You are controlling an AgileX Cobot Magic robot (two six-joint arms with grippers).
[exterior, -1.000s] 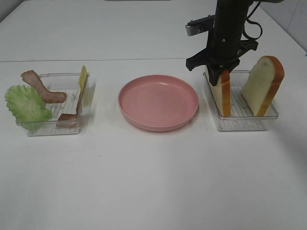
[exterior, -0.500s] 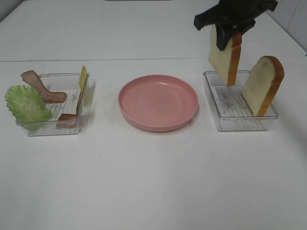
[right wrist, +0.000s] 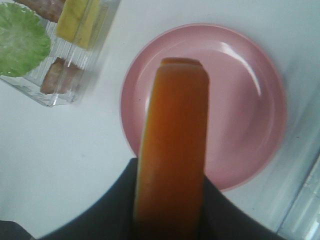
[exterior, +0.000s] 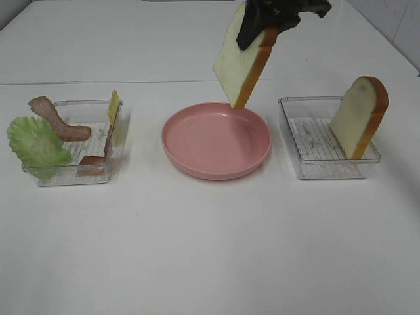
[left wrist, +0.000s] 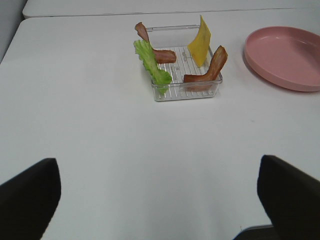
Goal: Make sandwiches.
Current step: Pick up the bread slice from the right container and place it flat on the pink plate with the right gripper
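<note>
My right gripper is shut on a white bread slice with an orange-brown crust and holds it tilted in the air above the far rim of the pink plate. The right wrist view looks along the slice's crust edge down onto the plate. A second bread slice leans upright in the clear right tray. The left tray carries lettuce, bacon and cheese. My left gripper hangs open over bare table, well short of that tray.
The left wrist view shows the lettuce, two bacon strips and the cheese standing in the tray, with the plate beside it. White table surrounds everything.
The right gripper lifted the bread slice out of the right tray and carried it up and left, over the plate's far edge. The left gripper stayed open.
</note>
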